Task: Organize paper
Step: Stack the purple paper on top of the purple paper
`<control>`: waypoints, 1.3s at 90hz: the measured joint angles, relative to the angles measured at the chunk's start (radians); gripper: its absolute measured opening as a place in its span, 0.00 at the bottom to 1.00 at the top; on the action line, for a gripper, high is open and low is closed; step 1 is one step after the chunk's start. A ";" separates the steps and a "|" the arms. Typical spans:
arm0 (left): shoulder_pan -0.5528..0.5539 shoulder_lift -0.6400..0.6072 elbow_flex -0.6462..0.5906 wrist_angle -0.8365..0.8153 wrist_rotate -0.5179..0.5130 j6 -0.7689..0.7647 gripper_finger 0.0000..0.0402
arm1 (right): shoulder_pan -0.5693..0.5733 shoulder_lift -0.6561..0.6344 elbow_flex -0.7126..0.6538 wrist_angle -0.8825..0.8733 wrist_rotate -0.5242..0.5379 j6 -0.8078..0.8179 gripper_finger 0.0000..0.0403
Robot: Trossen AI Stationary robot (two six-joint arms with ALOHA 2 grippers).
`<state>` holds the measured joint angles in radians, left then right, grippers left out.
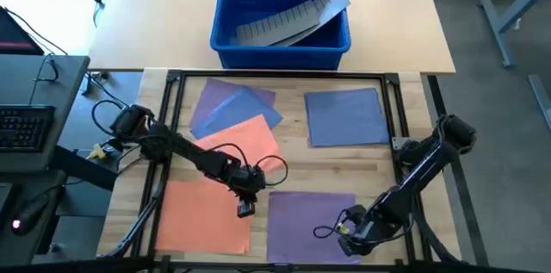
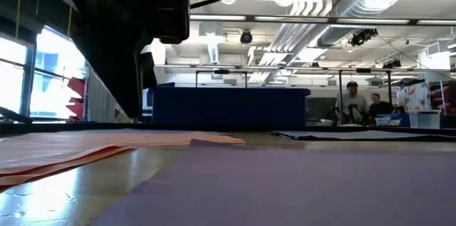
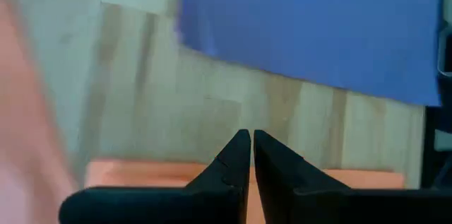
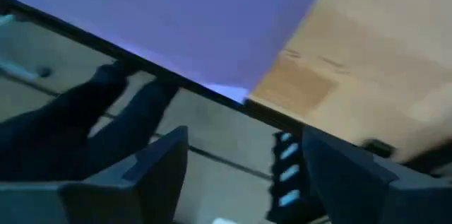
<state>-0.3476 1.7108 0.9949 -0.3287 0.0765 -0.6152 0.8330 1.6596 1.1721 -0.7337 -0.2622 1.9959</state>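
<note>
Behind the wooden desk [image 1: 370, 163] the room showed pipes overhead and people seated far off. A blue bin [image 1: 281, 15] sat at twelve o'clock. The paper [image 1: 346, 116] lay flat: blue toward two, purple at eleven and five, orange at centre and seven. The left gripper [image 1: 246, 207], fingers together and empty, hung at six; the right gripper [image 1: 344, 230], spread and empty, at five.
</note>
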 joint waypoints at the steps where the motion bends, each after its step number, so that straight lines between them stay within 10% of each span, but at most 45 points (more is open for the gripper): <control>1: 0.001 -0.004 0.003 -0.009 -0.008 -0.004 0.00 | 0.000 0.000 0.005 -0.006 0.013 -0.007 0.65; 22: 0.001 -0.177 0.068 -0.197 -0.131 -0.079 0.00 | -0.061 0.014 -0.042 0.249 0.409 -0.255 0.58; 45: -0.009 -0.389 0.075 -0.380 -0.234 -0.154 0.00 | -0.192 0.193 -0.152 0.655 0.336 -0.603 0.30; 64: -0.027 -0.433 0.075 -0.608 -0.257 -0.317 0.00 | -0.230 0.257 -0.146 0.547 0.287 -0.628 0.02; 117: -0.082 -0.422 0.066 -0.644 -0.326 -0.522 0.00 | -0.258 0.174 -0.152 0.161 0.277 -0.825 0.00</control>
<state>-0.4294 1.2892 1.0611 -0.9730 -0.2497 -1.1377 0.5745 1.8340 1.0201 -0.5732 0.0150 1.1710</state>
